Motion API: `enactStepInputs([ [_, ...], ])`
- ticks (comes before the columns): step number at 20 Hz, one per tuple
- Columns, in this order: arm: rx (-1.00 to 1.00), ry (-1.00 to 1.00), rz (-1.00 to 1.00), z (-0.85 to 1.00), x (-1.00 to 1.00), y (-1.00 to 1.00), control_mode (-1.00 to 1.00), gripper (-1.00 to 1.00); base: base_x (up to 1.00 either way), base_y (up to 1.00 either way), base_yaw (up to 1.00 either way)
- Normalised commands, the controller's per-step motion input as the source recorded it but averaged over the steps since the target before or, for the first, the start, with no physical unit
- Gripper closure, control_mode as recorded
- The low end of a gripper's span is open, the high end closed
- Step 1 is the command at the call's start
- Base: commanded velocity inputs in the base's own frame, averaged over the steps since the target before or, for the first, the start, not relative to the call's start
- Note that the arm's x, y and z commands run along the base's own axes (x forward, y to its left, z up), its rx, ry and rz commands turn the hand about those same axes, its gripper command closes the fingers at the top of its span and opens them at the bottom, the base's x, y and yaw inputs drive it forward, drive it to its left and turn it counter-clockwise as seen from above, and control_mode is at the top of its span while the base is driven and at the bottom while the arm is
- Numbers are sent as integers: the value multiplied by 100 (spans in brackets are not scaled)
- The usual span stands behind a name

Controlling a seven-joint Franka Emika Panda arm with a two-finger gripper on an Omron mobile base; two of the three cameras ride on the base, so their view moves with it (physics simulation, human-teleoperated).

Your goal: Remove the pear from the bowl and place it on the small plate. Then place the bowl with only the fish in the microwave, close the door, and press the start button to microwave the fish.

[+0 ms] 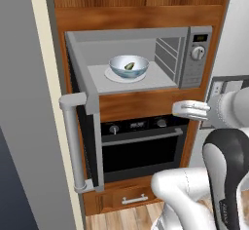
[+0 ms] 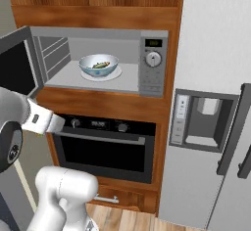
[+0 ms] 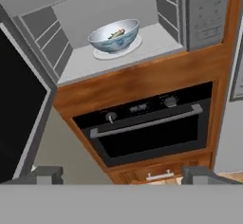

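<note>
The bowl (image 1: pixel 129 66) stands on the white turntable disc (image 1: pixel 113 76) inside the microwave (image 1: pixel 146 58), with the fish (image 1: pixel 129 67) lying in it. The door (image 1: pixel 85 131) is swung wide open, at about 8 o'clock from the bowl. The gripper (image 3: pixel 121 174) is below the microwave, in front of the black oven (image 1: pixel 138 146); its fingers are wide apart and hold nothing.
</note>
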Motion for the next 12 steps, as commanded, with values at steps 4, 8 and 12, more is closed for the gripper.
enactStepInputs([
  [4, -33, -5, 20, 0, -100, 1, -100, -100, 0, 0, 0],
  [8, -37, -4, 20, 0, -81, 44, -100, -100, 0, 0, 0],
  [12, -42, -4, 20, 0, -18, 92, -100, -100, 0, 0, 0],
])
